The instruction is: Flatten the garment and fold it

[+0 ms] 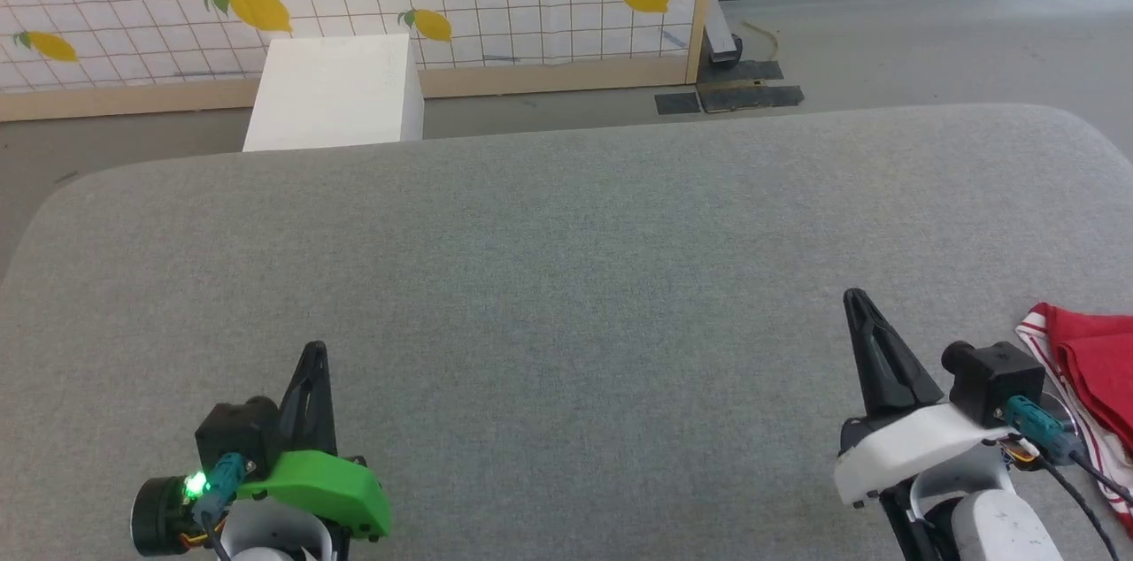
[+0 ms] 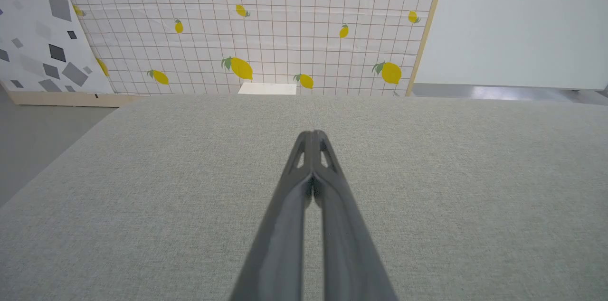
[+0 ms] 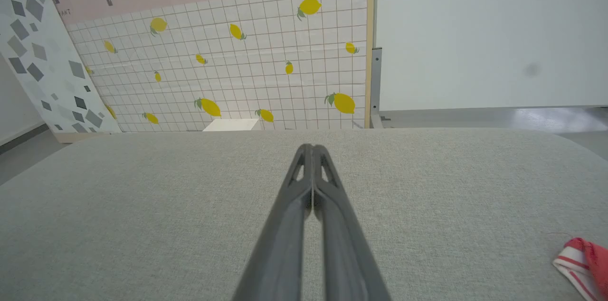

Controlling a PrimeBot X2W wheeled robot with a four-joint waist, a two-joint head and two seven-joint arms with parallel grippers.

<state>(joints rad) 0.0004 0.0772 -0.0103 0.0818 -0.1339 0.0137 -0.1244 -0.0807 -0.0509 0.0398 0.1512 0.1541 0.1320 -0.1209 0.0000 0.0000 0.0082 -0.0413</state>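
At four o'clock in the head view, just beside our right gripper (image 1: 855, 297), the garment (image 1: 1098, 362) lies bunched on the grey table (image 1: 566, 260). Our left gripper (image 1: 316, 350) sits at seven o'clock. Both have their fingers pressed together, holding nothing.

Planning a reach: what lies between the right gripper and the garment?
Nothing: bare grey surface separates the right gripper and the garment, per the right wrist view.

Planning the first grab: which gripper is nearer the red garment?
Right. The right gripper is close beside the garment; the left gripper is far off across the grey surface.
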